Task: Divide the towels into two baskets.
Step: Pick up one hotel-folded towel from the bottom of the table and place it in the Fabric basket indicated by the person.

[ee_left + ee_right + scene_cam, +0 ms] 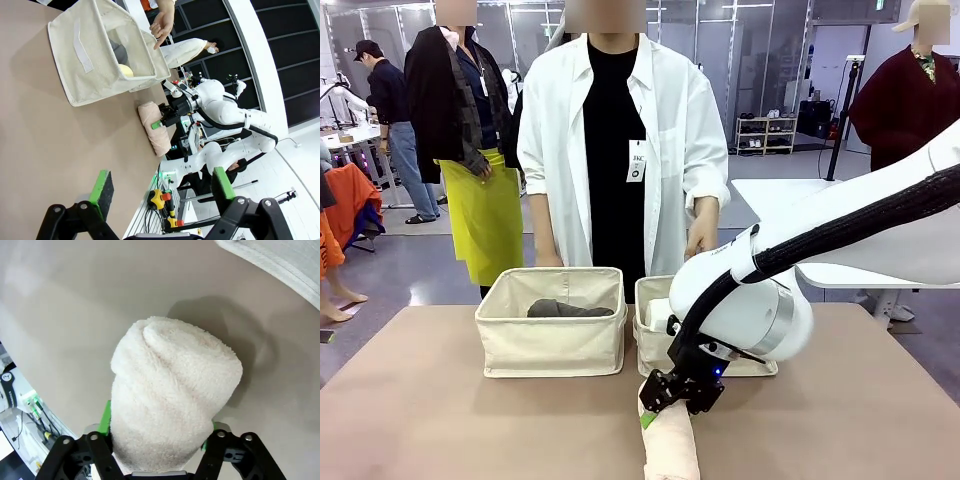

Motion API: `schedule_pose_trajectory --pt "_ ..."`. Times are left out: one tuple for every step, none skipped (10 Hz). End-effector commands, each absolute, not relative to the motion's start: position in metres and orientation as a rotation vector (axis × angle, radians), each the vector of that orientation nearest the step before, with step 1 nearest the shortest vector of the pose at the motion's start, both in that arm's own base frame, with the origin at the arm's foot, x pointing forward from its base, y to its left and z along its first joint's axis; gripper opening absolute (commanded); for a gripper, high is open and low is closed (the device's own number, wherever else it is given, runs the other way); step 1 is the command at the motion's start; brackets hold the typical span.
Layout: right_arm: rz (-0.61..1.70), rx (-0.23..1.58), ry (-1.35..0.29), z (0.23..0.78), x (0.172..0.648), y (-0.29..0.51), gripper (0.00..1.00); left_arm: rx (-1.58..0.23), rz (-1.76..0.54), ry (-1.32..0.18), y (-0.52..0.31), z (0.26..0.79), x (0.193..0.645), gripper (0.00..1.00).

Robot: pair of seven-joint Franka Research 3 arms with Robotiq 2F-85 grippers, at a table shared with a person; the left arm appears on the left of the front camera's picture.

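Right arm reached low across the middle, right gripper (665, 400) clamped shut. Left gripper (159, 186) hovered, jaws wide.

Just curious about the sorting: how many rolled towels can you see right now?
4: a dark grey towel in the left basket, a yellow one beside it, a white one in the right basket, and a pink one in the gripper.

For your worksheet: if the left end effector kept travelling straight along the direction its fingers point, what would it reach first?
Judging from the left wrist view, the left end effector is open and aims across bare table toward the pale pink towel. Likely the tabletop first, then that towel; depth is unclear.
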State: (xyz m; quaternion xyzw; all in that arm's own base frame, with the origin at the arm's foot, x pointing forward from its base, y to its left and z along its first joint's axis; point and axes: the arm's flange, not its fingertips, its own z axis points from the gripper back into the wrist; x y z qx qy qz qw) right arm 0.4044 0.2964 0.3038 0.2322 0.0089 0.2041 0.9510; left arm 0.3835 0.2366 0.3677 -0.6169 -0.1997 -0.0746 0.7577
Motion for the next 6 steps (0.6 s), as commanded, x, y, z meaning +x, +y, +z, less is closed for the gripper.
schedule_pose_trajectory --pt "0.414 0.454 0.056 0.305 0.405 0.303 0.00 -1.337 -0.174 -0.441 0.237 0.372 0.380 1.00" --pt "0.413 0.456 0.052 0.307 0.405 0.304 0.00 -1.337 -0.174 -0.441 0.237 0.372 0.380 1.00" --pt "0.413 0.453 0.048 0.308 0.405 0.304 0.00 -1.337 -0.174 -0.441 0.237 0.372 0.380 1.00" --pt "0.391 0.463 0.101 0.311 0.405 0.302 0.06 -1.337 -0.174 -0.441 0.237 0.372 0.380 1.00" --pt "0.402 0.479 0.107 0.323 0.405 0.296 0.06 -1.337 -0.174 -0.441 0.237 0.372 0.380 1.00" --pt "0.454 0.479 0.080 0.344 0.404 0.292 0.06 -1.337 -0.174 -0.441 0.237 0.372 0.380 1.00"
